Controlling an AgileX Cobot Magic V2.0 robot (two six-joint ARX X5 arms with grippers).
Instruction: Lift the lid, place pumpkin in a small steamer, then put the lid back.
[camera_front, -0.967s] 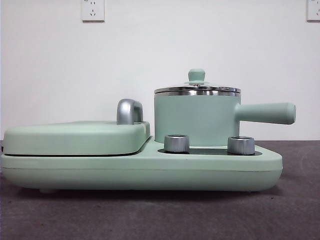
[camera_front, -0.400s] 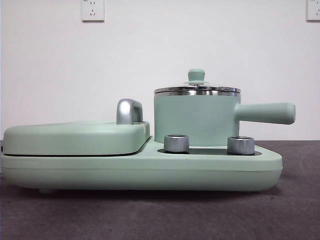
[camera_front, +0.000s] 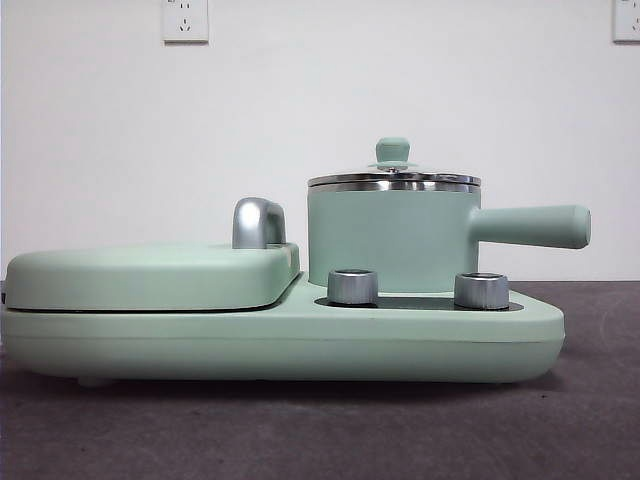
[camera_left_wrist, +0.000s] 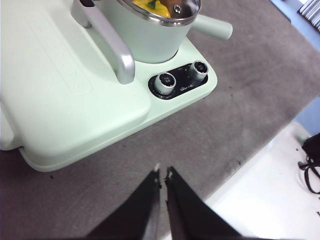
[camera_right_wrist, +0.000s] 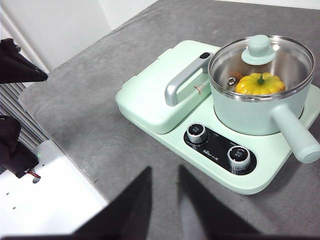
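Note:
The small steamer (camera_front: 390, 240) stands on the right half of the mint-green cooker base, its long handle (camera_front: 535, 226) pointing right. The lid (camera_front: 394, 180) rests on its rim with the green knob (camera_front: 393, 150) on top. Through the glass in the right wrist view the pumpkin (camera_right_wrist: 260, 84) lies inside the steamer (camera_right_wrist: 250, 117) under the lid (camera_right_wrist: 260, 52). Both arms hang back from the cooker over the grey table. My left gripper (camera_left_wrist: 163, 171) is shut with nothing in it. My right gripper (camera_right_wrist: 165, 170) is nearly shut and holds nothing. Neither gripper shows in the front view.
The flat griddle cover (camera_front: 150, 275) with its chrome handle (camera_front: 258, 222) fills the cooker's left half. Two steel dials (camera_front: 353, 286) (camera_front: 481, 290) sit in front of the steamer. A white surface (camera_left_wrist: 270, 200) borders the table's edge beside the arms.

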